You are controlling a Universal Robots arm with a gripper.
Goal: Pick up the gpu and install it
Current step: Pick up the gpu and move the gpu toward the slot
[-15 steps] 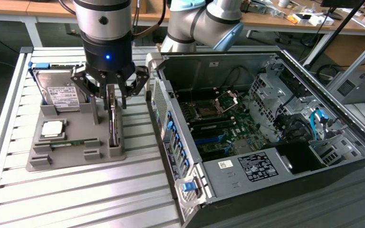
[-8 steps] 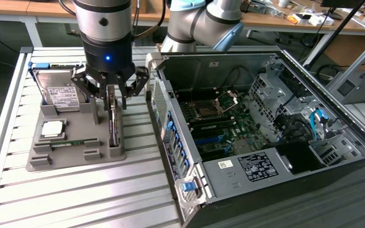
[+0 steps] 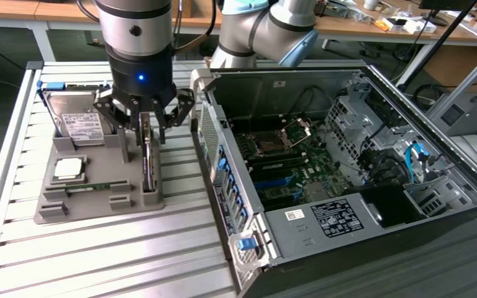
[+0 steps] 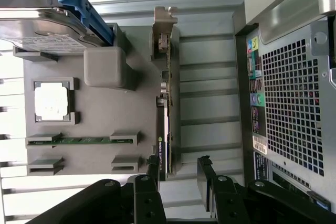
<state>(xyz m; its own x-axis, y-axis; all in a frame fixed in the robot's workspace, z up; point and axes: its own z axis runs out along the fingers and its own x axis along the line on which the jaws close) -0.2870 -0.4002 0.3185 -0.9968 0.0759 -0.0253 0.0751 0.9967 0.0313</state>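
Right now the end effector (image 3: 146,124) hangs with its jaws partly open, straddling the gpu (image 3: 148,162), a thin dark card standing on edge in the grey holder (image 3: 97,202), with a silver bracket at one end.

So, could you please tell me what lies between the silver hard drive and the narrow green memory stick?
A square silver processor chip lies between them on the grey plastic tray, as both views show.
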